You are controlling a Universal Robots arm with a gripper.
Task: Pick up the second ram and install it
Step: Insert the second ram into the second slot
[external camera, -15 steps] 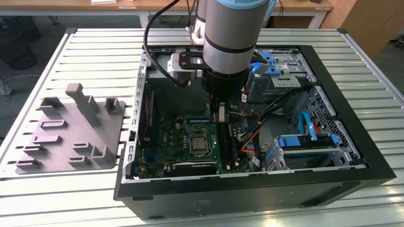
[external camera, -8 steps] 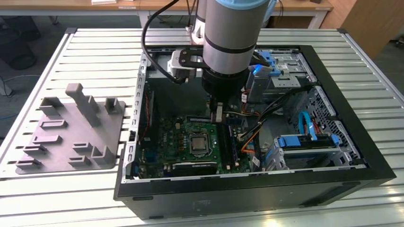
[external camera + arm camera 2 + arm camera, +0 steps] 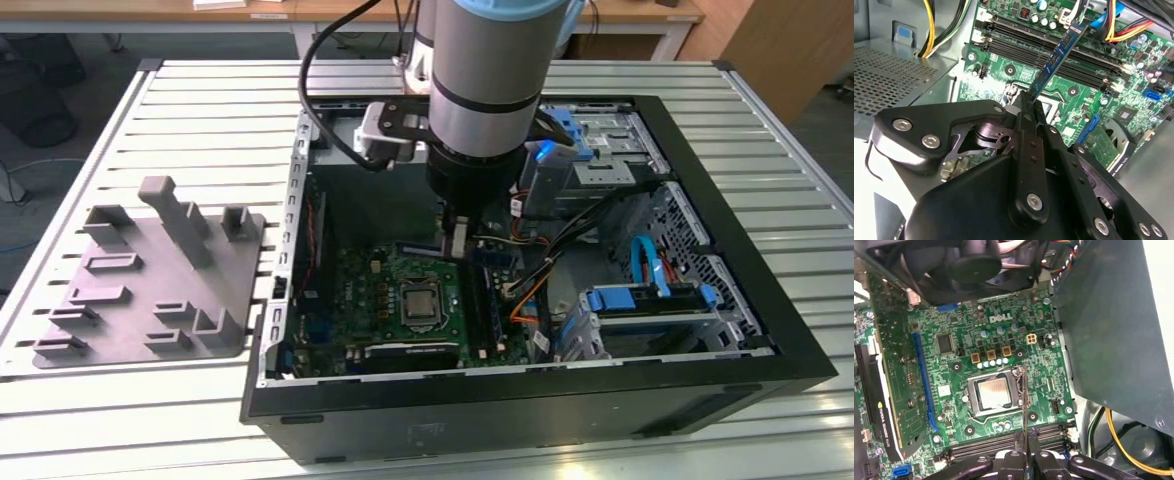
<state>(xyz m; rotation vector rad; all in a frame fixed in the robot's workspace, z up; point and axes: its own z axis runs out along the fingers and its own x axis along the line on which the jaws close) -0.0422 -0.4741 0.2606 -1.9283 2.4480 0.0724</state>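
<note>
My gripper [image 3: 458, 243] is down inside the open computer case, shut on the second ram. In the second wrist view the second ram [image 3: 1056, 57] is a narrow blue board with black chips, sticking out from between the fingertips of the gripper [image 3: 1030, 104]. It hangs above the black memory slots [image 3: 1019, 42] of the green motherboard [image 3: 1004, 75]. The first wrist view has the ram edge-on as a thin line [image 3: 1024, 400] running out of the gripper [image 3: 1027, 441] past the processor socket [image 3: 994, 394]. I cannot tell whether it touches a slot.
The black case wall [image 3: 534, 400] rings the work area. Yellow and orange cables [image 3: 527, 290], blue-tabbed drive cages [image 3: 647, 300] and a fan [image 3: 974, 262] crowd the motherboard. A card [image 3: 889, 390] stands along one edge. A grey moulded fixture [image 3: 147, 280] lies on the slatted table at the exterior view's left.
</note>
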